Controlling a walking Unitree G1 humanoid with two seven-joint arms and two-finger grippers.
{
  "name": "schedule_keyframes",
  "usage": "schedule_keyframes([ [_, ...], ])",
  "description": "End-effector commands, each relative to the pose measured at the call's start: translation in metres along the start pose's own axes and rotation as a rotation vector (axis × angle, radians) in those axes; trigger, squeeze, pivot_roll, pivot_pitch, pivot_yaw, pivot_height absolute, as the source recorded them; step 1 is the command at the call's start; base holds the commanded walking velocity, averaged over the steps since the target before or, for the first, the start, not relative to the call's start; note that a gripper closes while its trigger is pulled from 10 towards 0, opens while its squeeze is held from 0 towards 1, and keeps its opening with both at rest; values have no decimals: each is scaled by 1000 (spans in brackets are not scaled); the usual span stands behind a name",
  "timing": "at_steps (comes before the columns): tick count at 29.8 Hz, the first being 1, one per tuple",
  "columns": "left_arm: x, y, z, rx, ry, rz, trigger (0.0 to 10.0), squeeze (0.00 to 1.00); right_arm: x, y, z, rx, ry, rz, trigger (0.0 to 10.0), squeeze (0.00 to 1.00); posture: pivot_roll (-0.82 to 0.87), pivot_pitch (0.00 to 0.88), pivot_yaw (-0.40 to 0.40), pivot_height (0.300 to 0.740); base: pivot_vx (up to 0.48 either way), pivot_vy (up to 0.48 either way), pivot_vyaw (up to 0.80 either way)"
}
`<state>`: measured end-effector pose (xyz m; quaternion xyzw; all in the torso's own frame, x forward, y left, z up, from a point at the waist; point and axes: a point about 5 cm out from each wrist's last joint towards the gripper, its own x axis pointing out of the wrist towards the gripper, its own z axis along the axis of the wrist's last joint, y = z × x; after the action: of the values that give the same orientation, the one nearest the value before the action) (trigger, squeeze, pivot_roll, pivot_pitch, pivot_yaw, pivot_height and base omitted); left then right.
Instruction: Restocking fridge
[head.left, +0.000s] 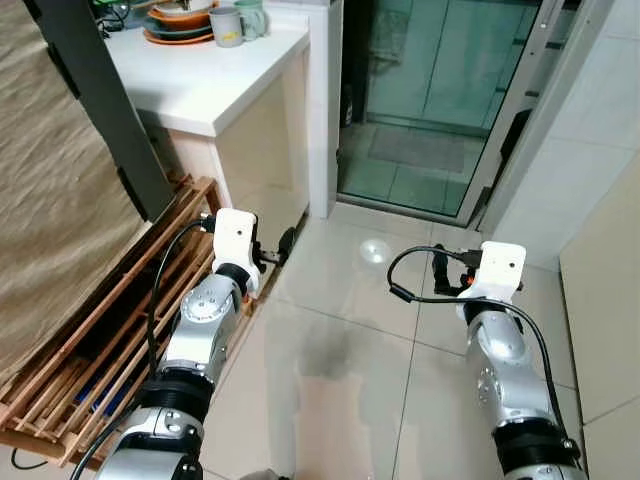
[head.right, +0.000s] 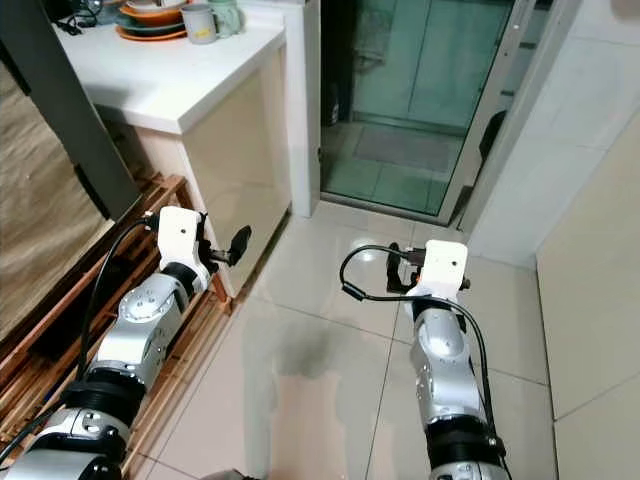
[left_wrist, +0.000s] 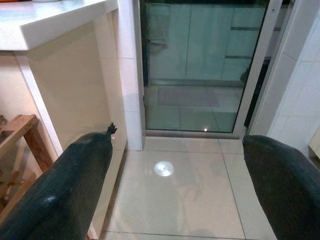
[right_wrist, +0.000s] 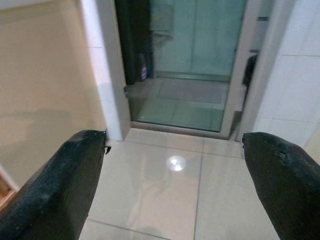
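Nearest the head camera, the two silver arms reach forward over the pale tiled floor (head.left: 340, 360), each ending in a white wrist housing with black cables looped beside it. The left claw (left_wrist: 175, 200) is released, its two black fingers (left_wrist: 65, 195) spread wide with nothing between them; it hovers just beside the slatted wooden rack (head.left: 90, 350) that leans at the foot of the white table (head.left: 215, 85). The right claw (right_wrist: 175, 200) is likewise released and holds nothing, poised over bare tiles well apart from the table. The head views show the table top, where a stack of orange and dark plates (head.left: 178, 22) sits beside two mugs (head.left: 238, 22), and a brown sheet (head.left: 50, 190) hangs at the robot's left. The wrist views look lower, along the floor to a glass sliding door (left_wrist: 200, 70) with a mat (left_wrist: 187, 96) behind it and a round light reflection (left_wrist: 164, 168) on the tiles. No writing or labels can be read, and no fridge can be made out.
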<state>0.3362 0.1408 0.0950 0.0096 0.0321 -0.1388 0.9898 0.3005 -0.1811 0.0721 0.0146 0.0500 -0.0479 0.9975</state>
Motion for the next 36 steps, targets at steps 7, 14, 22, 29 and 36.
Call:
schedule_keyframes([
  [7,5,-6,5,-64,-42,25,10000,0,2,-8,8,-16,-25,29,10000,0,-90,0,17,740,0,0,0],
  [14,6,-1,9,-109,-46,68,10000,0,2,-6,7,-22,-10,64,10000,0,-74,0,22,740,0,0,0],
  [22,6,5,12,-56,-54,61,10000,0,4,-5,10,-4,-20,63,10000,0,-68,0,36,740,0,52,0],
  [29,7,3,12,-99,-49,65,10000,0,2,-5,9,1,-17,60,10000,0,-80,0,45,740,0,463,0],
  [36,5,5,12,-87,-55,69,10000,0,0,-6,6,-6,-6,59,10000,0,-76,0,46,740,0,476,0],
])
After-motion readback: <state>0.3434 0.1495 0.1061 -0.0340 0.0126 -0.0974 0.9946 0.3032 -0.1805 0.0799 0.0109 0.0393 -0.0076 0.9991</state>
